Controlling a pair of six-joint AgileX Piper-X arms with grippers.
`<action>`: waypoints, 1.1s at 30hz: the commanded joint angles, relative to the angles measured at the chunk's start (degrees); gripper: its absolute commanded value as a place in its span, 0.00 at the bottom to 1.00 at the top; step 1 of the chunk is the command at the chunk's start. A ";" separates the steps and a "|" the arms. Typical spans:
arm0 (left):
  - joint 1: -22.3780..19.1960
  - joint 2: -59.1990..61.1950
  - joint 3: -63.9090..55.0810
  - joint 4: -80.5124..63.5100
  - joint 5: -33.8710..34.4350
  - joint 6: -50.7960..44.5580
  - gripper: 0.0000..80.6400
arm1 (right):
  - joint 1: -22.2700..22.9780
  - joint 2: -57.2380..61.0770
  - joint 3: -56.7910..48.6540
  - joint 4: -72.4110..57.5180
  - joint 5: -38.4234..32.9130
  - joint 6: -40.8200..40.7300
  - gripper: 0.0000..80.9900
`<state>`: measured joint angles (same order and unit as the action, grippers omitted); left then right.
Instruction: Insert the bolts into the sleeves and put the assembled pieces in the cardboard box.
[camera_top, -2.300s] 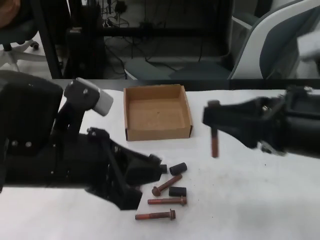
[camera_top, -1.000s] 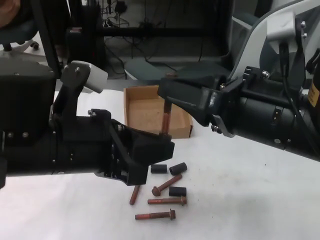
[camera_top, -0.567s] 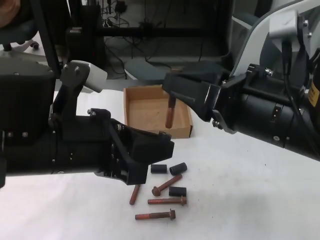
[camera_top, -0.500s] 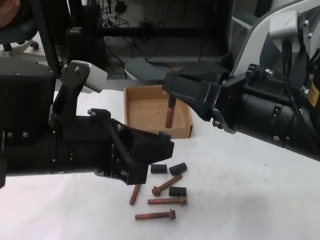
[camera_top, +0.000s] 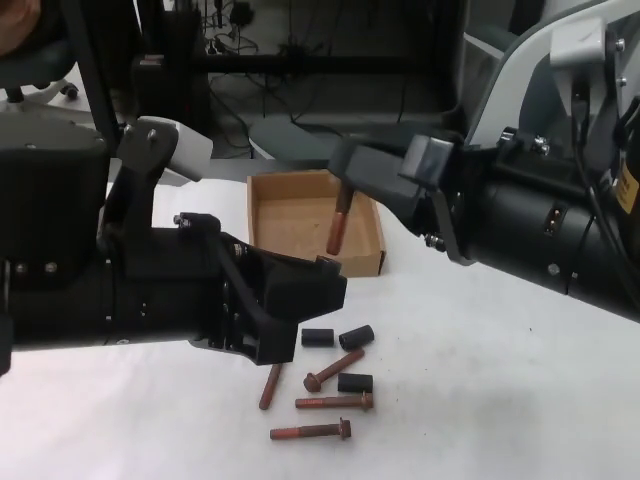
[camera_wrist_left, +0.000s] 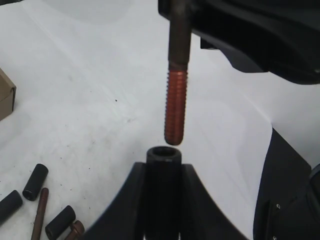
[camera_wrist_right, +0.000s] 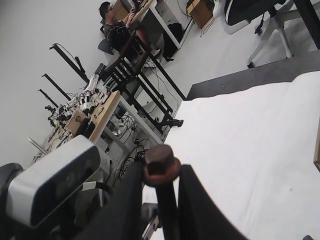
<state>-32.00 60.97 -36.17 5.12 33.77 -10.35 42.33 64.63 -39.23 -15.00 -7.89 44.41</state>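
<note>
Left wrist view. The left gripper (camera_wrist_left: 163, 168) has its fingers closed on the held sleeve (camera_wrist_left: 163, 200), which stands upright with the bore open upward. The held bolt (camera_wrist_left: 175, 110) hangs threaded end down. Its tip is directly over the bore and just apart from the rim, not yet entered. We judge the step in hand to be the insertion itself. The next move calls for a straight descent along the sleeve's axis while the sleeve is kept upright (a slight tilt could catch the threads on the rim).

Right wrist view. The right gripper (camera_wrist_right: 161, 175) has its fingers drawn in narrow on the bolt's shank just under the hex head. It holds nothing else.

High view. The right gripper is upper centre of the frame, with the bolt hanging in front of the cardboard box (camera_top: 300, 180). The left gripper is at centre frame, below the box's near wall. On the white bench (camera_top: 500, 380), lower centre, we count four loose bolts (camera_top: 335, 402) and three loose sleeves (camera_top: 355, 337), all lying flat and near one another. Totals with the held pair: five bolts, four sleeves, one box.
</note>
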 joint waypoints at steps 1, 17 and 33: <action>-0.13 -0.61 -0.22 -1.55 0.14 -0.39 0.02 | 0.04 -0.01 -0.91 -1.63 1.91 2.14 0.01; -0.13 -0.61 -0.22 -7.48 0.15 -5.10 0.02 | 0.04 -0.01 -0.91 -0.52 4.08 3.00 0.01; 0.01 -0.61 -0.22 -7.61 -1.22 -4.17 0.02 | 2.76 -0.01 -0.91 5.33 0.62 2.39 0.01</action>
<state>-32.00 60.97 -36.17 -0.50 32.90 -15.07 44.69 64.63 -39.61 -9.69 -6.35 47.23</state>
